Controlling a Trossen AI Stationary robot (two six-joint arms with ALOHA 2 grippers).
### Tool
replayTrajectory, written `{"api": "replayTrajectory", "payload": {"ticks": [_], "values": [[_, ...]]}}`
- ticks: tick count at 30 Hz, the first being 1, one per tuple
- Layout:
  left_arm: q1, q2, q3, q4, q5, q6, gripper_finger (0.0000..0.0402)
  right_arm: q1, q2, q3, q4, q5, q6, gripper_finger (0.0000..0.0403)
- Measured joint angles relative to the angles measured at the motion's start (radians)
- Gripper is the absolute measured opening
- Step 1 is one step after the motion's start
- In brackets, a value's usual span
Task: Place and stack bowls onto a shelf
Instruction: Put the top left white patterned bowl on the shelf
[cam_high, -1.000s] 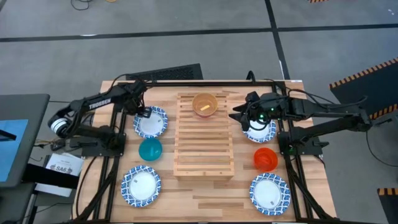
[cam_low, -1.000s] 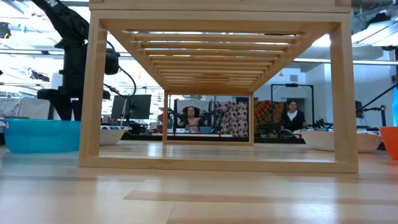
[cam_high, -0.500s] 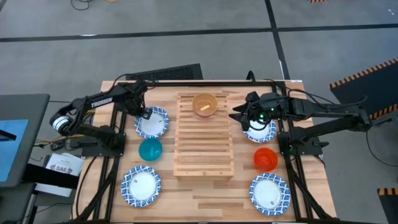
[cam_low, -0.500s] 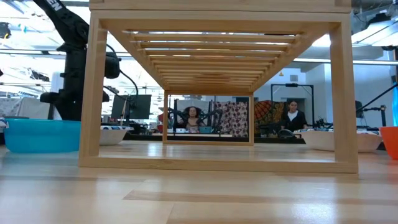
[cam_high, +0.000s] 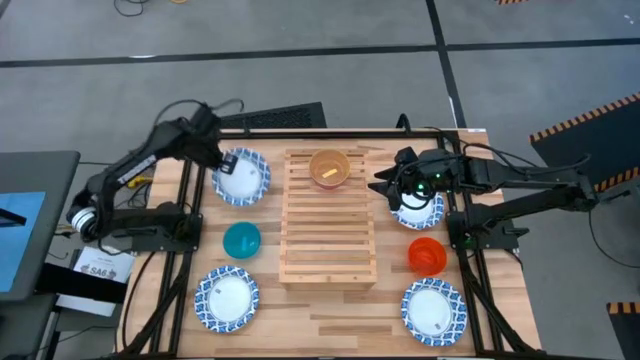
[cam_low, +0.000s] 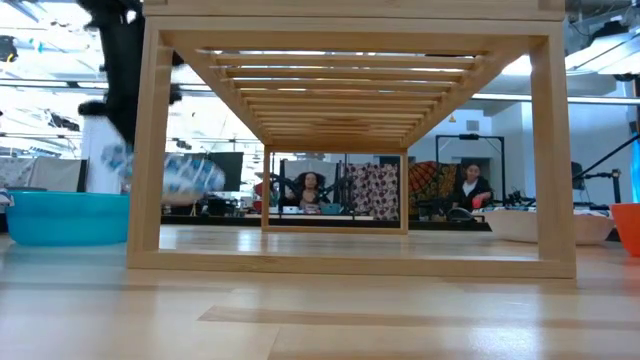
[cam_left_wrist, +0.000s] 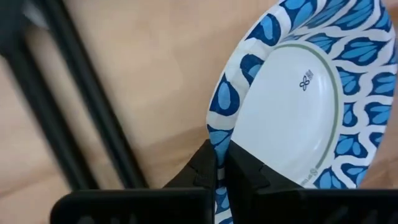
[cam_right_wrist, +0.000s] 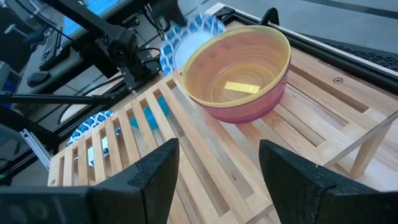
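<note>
My left gripper (cam_high: 224, 163) is shut on a blue-patterned bowl (cam_high: 243, 176) with a white centre, held in the air left of the shelf (cam_high: 330, 225), a rack of pale wooden slats. A yellow bowl (cam_high: 329, 168) with a pink outer wall sits on the shelf's far end. My right gripper (cam_high: 382, 188) stands open by the shelf's right edge, over another patterned bowl (cam_high: 418, 209) on the table. A teal bowl (cam_high: 241, 240) and a red bowl (cam_high: 427, 255) rest on the table. My left gripper pinches the bowl's blue rim (cam_left_wrist: 219, 155) between its two fingers (cam_left_wrist: 202, 167), one on the inner face and one on the outer. The bowl is lifted clear of the table (cam_low: 165, 176) and sits tilted in the hold.
Two more patterned bowls (cam_high: 227, 297) (cam_high: 434, 310) lie near the table's front corners. The black arm frames (cam_high: 185, 230) (cam_high: 470, 235) stand on either side of the shelf. People sit in the room beyond the table (cam_low: 470, 190).
My left gripper has shut on the rim of the far-left patterned bowl and gone up and toward the table's far edge with it. The bowl, which lay on the table, now hangs clear of it and tilted.
</note>
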Motion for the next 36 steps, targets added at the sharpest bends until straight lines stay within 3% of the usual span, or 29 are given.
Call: {"api": "replayTrajectory", "payload": {"ticks": [6,11,15,19,27,31,36], "values": [[0.000,-0.022,0.289,-0.162,-0.047,0.016,0.0000,0.000,0.000,0.000,0.000,0.000,0.000,0.0249],[-0.048,-0.022,0.528,-0.328,0.014,0.028,0.0000,0.000,0.000,0.000,0.001,0.001,0.006,0.0249],[-0.176,-0.023,0.655,-0.446,0.110,-0.025,0.0000,0.000,0.000,0.000,0.013,0.001,0.008,0.0249],[-0.407,-0.019,0.676,-0.415,0.159,-0.205,0.0000,-0.004,0.000,0.000,0.042,0.002,0.013,0.0249],[-0.876,0.141,0.676,-0.164,0.079,-0.471,0.0000,-0.031,0.000,0.000,0.051,0.003,0.014,0.0249],[-1.009,0.277,0.676,-0.046,0.070,-0.507,0.0000,-0.046,0.000,0.000,0.051,0.004,0.014,0.0249],[-1.062,0.426,0.676,0.097,-0.006,-0.532,0.0000,-0.055,0.000,0.000,0.048,0.005,0.011,0.0249]]}}
